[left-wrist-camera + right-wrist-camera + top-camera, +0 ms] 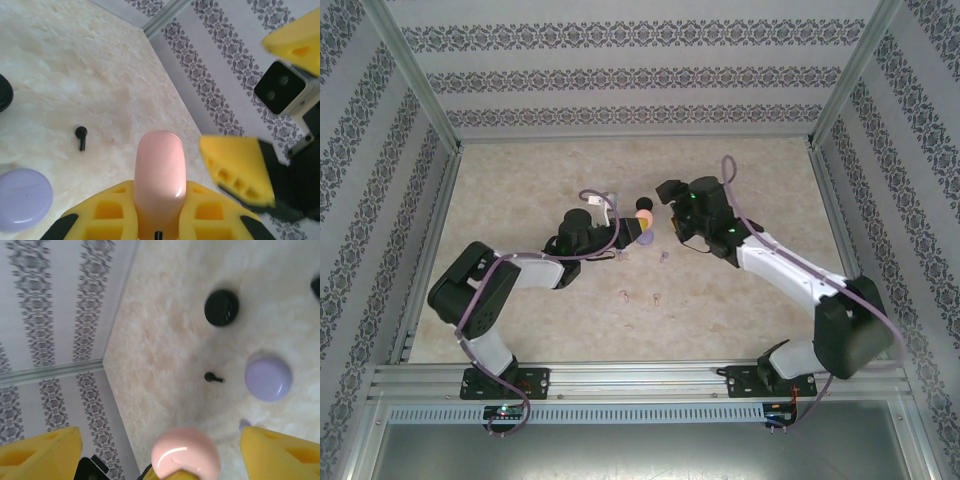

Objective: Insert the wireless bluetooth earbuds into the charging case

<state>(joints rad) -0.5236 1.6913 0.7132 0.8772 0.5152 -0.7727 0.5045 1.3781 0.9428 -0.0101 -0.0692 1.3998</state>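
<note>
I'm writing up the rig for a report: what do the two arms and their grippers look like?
The left arm and right arm have black joints, white links and purple cables looping alongside. The left gripper and right gripper carry yellow wedge-shaped fingers with hollow cells.

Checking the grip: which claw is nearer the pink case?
Left. The left claw is shut on the pink case; the right claw hangs open close beside it, not touching.

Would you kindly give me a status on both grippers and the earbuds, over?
Left gripper shut on pink case. Right gripper open, close beside it. Black earbud loose on table, apart from purple case. Nothing covers it.
</note>
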